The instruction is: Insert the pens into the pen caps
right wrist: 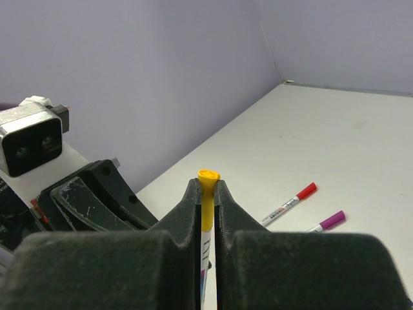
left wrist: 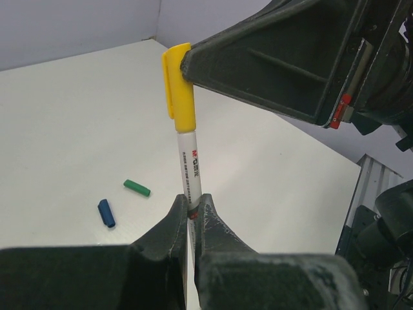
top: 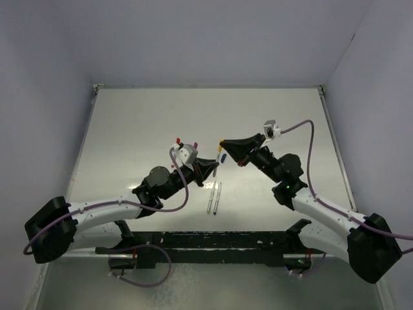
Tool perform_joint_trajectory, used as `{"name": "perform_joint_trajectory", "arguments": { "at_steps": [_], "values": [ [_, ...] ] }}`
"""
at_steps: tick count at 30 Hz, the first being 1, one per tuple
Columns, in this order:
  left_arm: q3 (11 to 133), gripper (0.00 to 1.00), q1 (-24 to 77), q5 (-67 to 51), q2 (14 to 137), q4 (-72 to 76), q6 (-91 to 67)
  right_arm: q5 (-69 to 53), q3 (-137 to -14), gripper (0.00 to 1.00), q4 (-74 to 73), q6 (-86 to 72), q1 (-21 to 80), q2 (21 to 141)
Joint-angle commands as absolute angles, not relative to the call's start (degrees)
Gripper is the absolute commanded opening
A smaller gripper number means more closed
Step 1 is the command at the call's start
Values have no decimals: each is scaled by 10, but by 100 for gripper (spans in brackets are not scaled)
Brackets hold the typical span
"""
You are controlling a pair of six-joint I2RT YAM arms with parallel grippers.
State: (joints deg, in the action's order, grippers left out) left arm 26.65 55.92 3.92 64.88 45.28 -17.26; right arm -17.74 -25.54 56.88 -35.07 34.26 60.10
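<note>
Yellow cap (left wrist: 179, 87) clamped in right hand (right wrist: 206, 192), left hand (left wrist: 192, 214) clamped on pen (left wrist: 189, 161), small barrel print unreadable.

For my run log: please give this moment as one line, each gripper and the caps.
left gripper: shut on pen | right gripper: shut on yellow cap | cap: on pen | loose: blue cap, green cap

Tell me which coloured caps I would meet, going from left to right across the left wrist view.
blue cap → green cap → yellow cap, which sits on the top end of the upright pen
</note>
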Motion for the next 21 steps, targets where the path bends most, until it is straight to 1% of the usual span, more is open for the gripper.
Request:
{"name": "perform_joint_trajectory", "arguments": {
  "at_steps": [1, 7, 13, 21],
  "values": [
    [354, 0, 551, 15, 599, 641, -157, -207, -237, 0, 396, -300, 369, 639],
    [364, 0, 539, 9, 599, 644, -160, -188, -250, 0, 355, -275, 395, 662],
    [362, 0, 525, 13, 589, 623, -165, -175, -244, 0, 347, -272, 403, 653],
    [343, 0, 525, 13, 576, 509, -176, -105, -279, 0, 348, -278, 404, 610]
  ]
}}
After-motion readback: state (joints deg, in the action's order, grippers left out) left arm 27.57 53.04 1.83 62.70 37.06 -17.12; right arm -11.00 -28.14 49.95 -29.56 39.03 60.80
